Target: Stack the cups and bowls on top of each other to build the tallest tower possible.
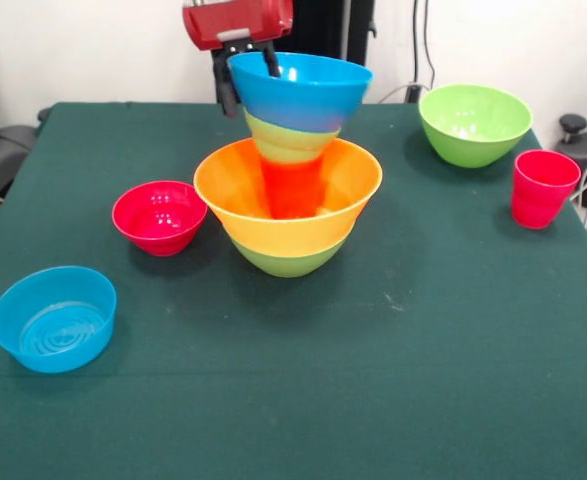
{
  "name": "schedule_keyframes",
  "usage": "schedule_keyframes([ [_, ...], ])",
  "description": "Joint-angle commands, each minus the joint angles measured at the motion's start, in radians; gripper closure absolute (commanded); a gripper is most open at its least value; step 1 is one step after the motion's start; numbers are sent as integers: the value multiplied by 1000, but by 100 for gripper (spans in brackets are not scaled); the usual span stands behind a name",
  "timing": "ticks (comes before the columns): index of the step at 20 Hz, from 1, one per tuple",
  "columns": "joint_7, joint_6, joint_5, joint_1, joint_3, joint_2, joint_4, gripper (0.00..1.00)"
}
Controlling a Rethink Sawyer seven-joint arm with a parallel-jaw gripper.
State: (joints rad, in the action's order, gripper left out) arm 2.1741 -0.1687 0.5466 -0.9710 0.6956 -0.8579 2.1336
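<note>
The tower [291, 190] stands at the table's middle. It has a big green bowl [285, 260] at the bottom, then the very wide orange bowl [273, 225], the orange cup [293, 188] standing in it, a yellow-green piece [285, 140] above that, and the big blue bowl [303, 92] on top, slightly tilted. My gripper [249, 78] comes down from above and straddles the blue bowl's far left rim. One finger is inside the bowl and one outside, wide open. The red cup [543, 188] stands alone at the right.
A small red bowl [159, 216] sits left of the tower. A small blue bowl [54, 318] is near the front left corner. A second big green bowl [474, 123] stands at the back right, next to the red cup. The table [393, 380] is covered in dark green cloth.
</note>
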Motion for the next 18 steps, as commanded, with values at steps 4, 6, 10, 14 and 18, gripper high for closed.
schedule_keyframes([
  [4,-15,-43,55,94,-53,41,-127,0],
  [6,-20,-44,57,92,-54,41,-127,0],
  [10,-30,-49,58,82,-49,36,-120,0],
  [14,-31,-48,63,79,-53,32,-109,0],
  [18,-35,-72,55,82,-54,5,-98,0],
])
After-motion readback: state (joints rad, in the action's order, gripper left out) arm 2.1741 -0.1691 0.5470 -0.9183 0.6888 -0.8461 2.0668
